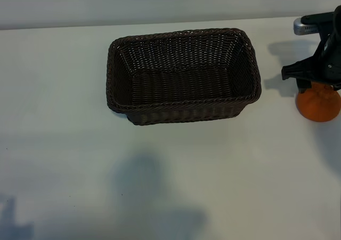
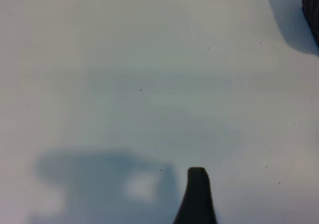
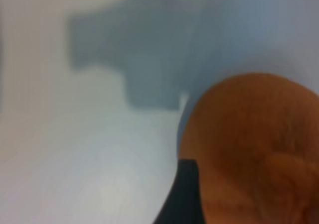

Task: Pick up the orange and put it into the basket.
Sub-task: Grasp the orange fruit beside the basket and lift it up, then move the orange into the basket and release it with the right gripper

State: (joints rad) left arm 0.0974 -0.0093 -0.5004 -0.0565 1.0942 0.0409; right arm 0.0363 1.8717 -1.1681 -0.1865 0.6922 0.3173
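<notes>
The orange (image 1: 318, 105) rests on the white table at the far right, apart from the dark brown wicker basket (image 1: 181, 102) that stands in the middle with nothing in it. My right gripper (image 1: 315, 84) hangs open right over the orange, its black fingers coming down on either side of the fruit's top. In the right wrist view the orange (image 3: 254, 149) fills the near corner, and one of the fingers (image 3: 188, 194) lies against its side. The left gripper is out of the exterior view; one of its fingers (image 2: 197, 196) shows over bare table, open, holding nothing.
A corner of the basket (image 2: 312, 10) shows at the edge of the left wrist view. Arm shadows fall on the table in front of the basket (image 1: 144, 181). The table's far edge meets a pale wall (image 1: 160, 5).
</notes>
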